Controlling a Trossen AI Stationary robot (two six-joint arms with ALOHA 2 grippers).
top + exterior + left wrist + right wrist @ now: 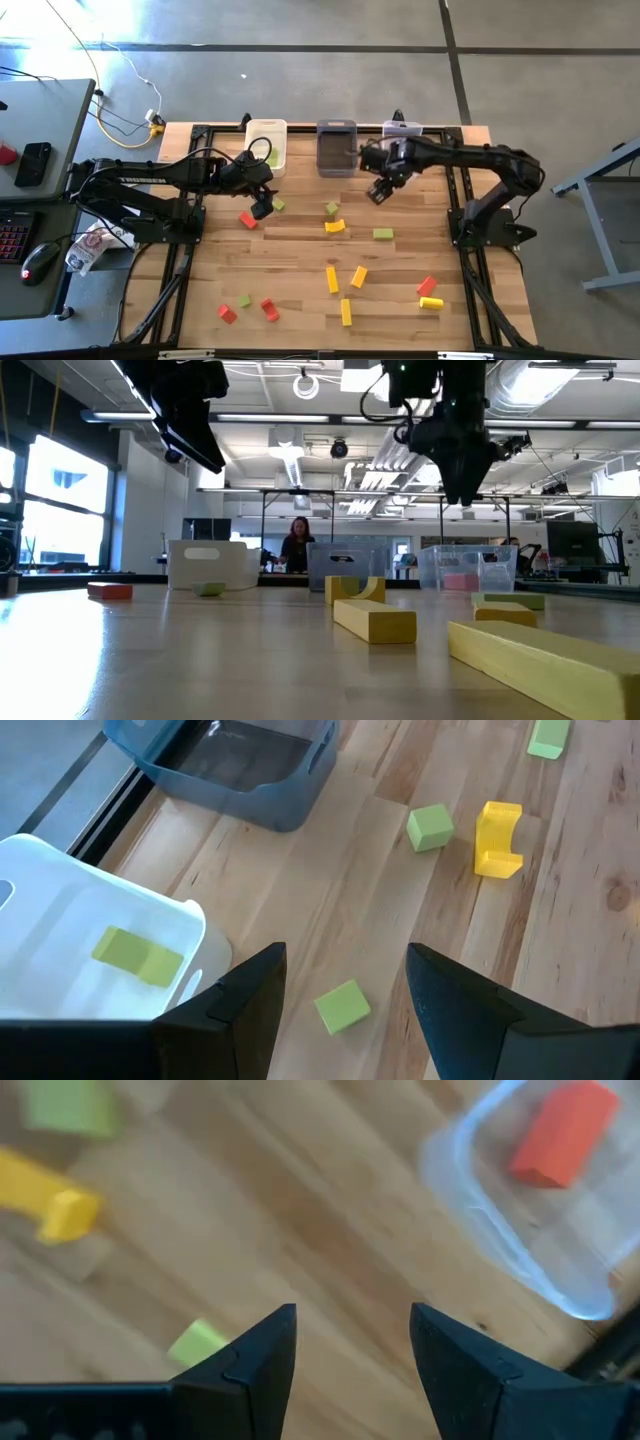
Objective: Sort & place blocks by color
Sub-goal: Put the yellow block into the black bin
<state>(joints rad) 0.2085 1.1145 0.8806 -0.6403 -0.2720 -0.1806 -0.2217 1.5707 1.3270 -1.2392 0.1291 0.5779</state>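
The pale wooden slatted bench carries everything, with a dark metal frame along its sides. Two dark arms reach in over its far half: the left arm from the left side, the right arm from the right.

Three rectangular plastic bins stand in a row at the far edge. The white bin on the left holds a light green block. The dark grey bin stands in the middle. The clear bin on the right, partly covered by the right arm from above, holds a red block.

The left gripper hangs above the bench just in front of the white bin, jaws open and holding nothing; a small green cube lies on the wood below them. The right gripper hangs raised in front of the clear bin, jaws likewise open and empty.

The remaining blocks lie scattered on the bench. A red block lies close to the left gripper. Near the middle are a green cube, a yellow arch-shaped block and a green bar. Nearer the front lie yellow bars, and at the front left two red blocks and a green one. At the front right are a red block and a yellow one.
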